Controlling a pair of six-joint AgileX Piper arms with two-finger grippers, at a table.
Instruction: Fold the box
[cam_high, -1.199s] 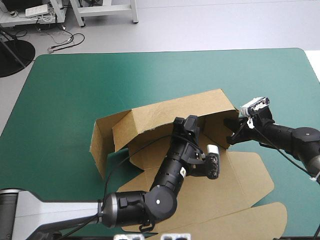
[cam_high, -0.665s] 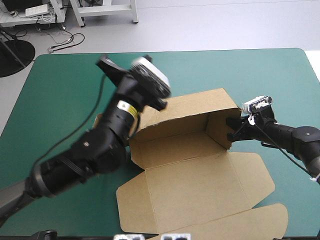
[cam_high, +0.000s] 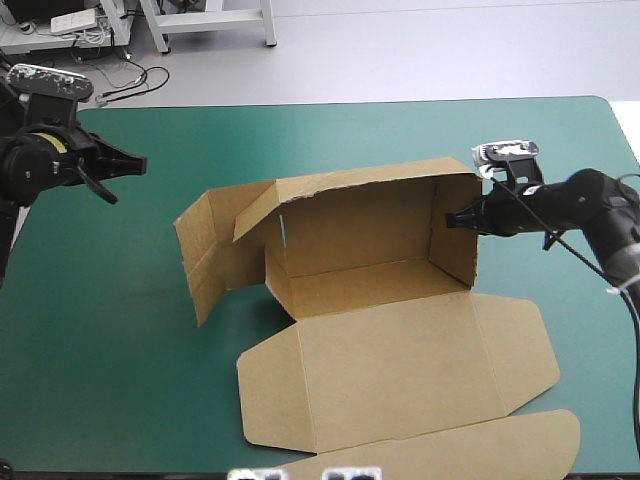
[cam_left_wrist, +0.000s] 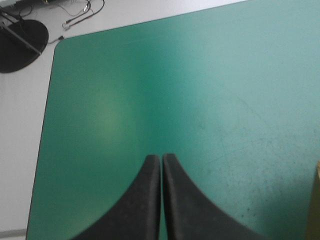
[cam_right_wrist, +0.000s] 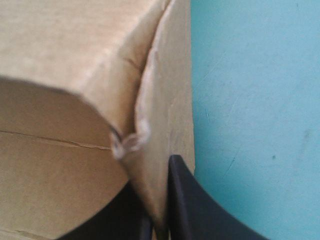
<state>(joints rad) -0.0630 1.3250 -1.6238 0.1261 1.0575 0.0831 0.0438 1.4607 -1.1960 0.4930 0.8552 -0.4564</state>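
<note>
Teal-green cover (cam_high: 120, 330) under half-raised box (cam_high: 400, 365)

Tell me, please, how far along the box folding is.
Done: on the box, the back wall and right wall stand upright. In hand: the right gripper is shut on the right wall's upper edge; the left gripper is shut, empty, over bare teal-green cover away from the box. Left: the left side panels splay outward, untucked, and the lid lies flat.

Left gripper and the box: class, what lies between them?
Between left gripper and box, only bare teal-green cover; the high view shows it.
</note>
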